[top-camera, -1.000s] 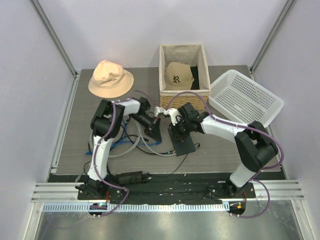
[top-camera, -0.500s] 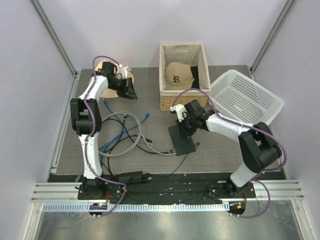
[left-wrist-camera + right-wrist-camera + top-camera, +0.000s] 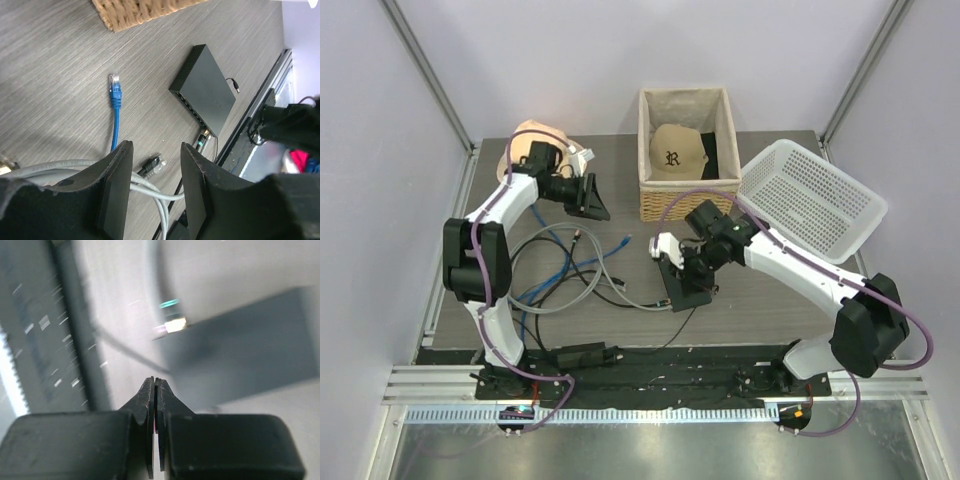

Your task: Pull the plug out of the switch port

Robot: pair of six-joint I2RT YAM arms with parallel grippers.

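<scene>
The right arm [image 3: 800,268] runs in a long bend from its base to the switch [image 3: 687,290]. Its wrist is turned down, so the right gripper [image 3: 682,266] hangs over the far end of the switch. From above, whether it touches the box cannot be told. Its jaws are pressed together, and nothing shows between them. The left arm [image 3: 480,235] stands well left of the switch, folded up and reaching to the far side. The left gripper [image 3: 590,198] is off the table [image 3: 760,300] and aimed back toward the switch, its jaws apart and empty.

The switch lies flat on the table with the plug [image 3: 202,143] seated in its socket row, at the end nearest the front rail.

The right wrist view is smeared with blur, so the switch is only a grey slab there and the plug a pale spot with a teal glint. In the top view the right gripper covers part of the switch, and the plug is small but can be made out. A tan bucket hat [image 3: 528,140], far left of the switch, is half hidden behind the left wrist.

Left of the switch sprawls a tangle of cables [image 3: 565,275] in grey, black and blue. A loose blue connector [image 3: 115,89] and a loose black connector [image 3: 155,163] lie between the switch and the left gripper. Beyond the switch stands a wicker basket [image 3: 687,198] holding a cap [image 3: 676,152]. A white plastic basket [image 3: 810,195] sits tilted to the far right of the switch, and a black adapter brick [image 3: 582,353] lies nearer than the switch and to its left, by the rail
</scene>
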